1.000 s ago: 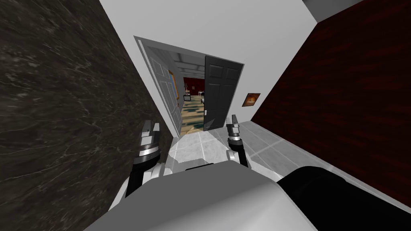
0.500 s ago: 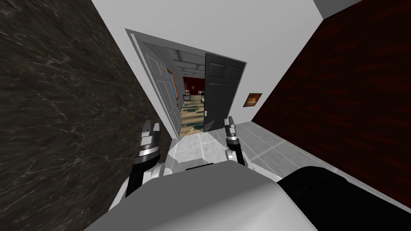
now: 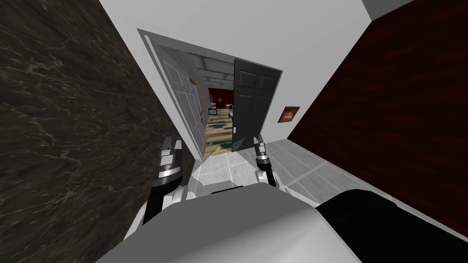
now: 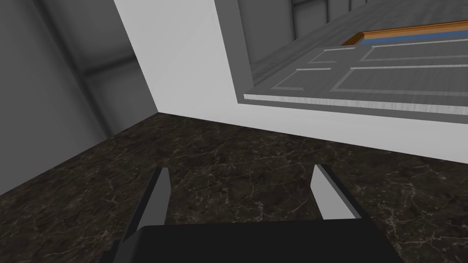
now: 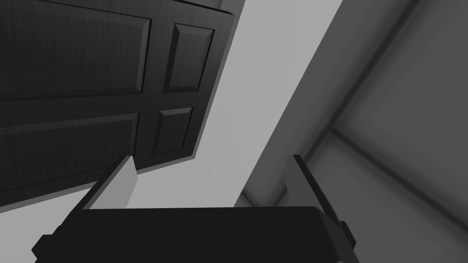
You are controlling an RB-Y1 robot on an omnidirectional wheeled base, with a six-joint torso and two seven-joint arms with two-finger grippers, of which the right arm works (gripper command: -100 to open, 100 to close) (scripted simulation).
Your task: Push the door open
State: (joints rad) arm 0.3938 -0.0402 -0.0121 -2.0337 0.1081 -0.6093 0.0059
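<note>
Dark marbled wall (image 3: 68,128) on the far left. The left gripper (image 3: 171,144) is close beside it, fingers spread, holding nothing. Next comes the grey door frame (image 3: 145,43), with a light grey panelled door (image 3: 183,102) swung back along its left side. A patterned floor (image 3: 219,132) shows through the gap. The task's thing is the dark panelled door (image 3: 249,105), which stands partway open in the right half of the frame, with a small pale handle (image 3: 234,129) at its free left edge. It's likely a stiff, fairly heavy hinged slab, so no grip is needed. A flat push on its face near the handle edge gives the best leverage. The right gripper (image 3: 259,139) is low by the door's bottom right corner, fingers apart and empty. In the right wrist view the door's panels lie ahead and off to one finger's side. It's near, but I can't tell if it touches. Further right are a small framed picture (image 3: 289,113) and a dark red wall (image 3: 393,114).
</note>
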